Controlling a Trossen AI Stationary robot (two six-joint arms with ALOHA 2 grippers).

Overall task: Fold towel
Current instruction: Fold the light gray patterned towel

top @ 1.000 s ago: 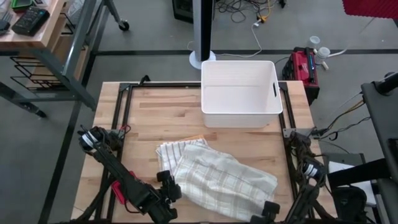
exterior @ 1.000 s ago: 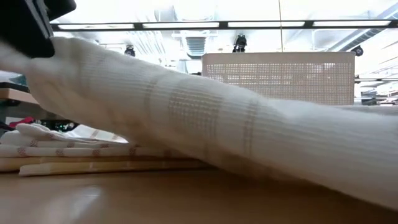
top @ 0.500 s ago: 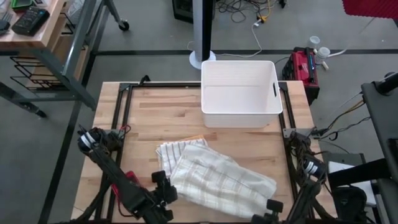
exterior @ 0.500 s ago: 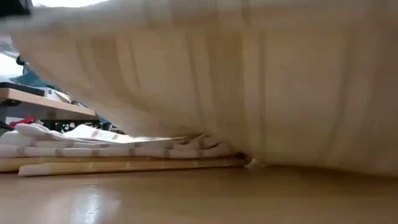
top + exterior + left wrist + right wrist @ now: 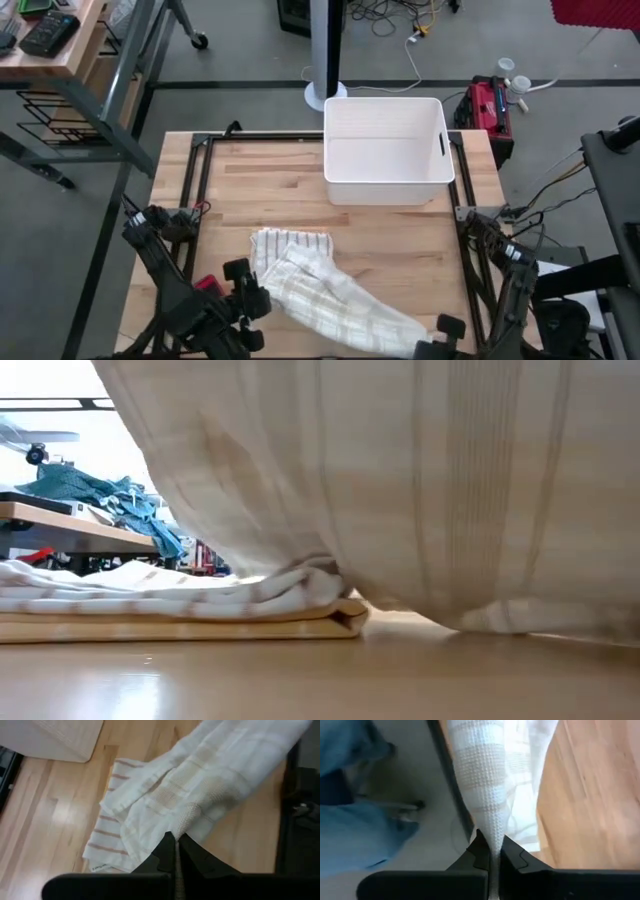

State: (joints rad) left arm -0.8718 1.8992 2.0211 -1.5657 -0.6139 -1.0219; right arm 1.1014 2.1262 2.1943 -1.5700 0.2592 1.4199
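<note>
Pinching the towel (image 5: 330,295), both claws (image 5: 175,842) (image 5: 490,851) clamp fully closed.

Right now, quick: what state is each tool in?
Left tool: closed, pinching the towel.
Right tool: closed, pinching the same towel at its other end.

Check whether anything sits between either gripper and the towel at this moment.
Nothing visible does. The left gripper and the right gripper are each shut on the towel, pinching its cloth directly between their fingers at the table's near edge.
</note>
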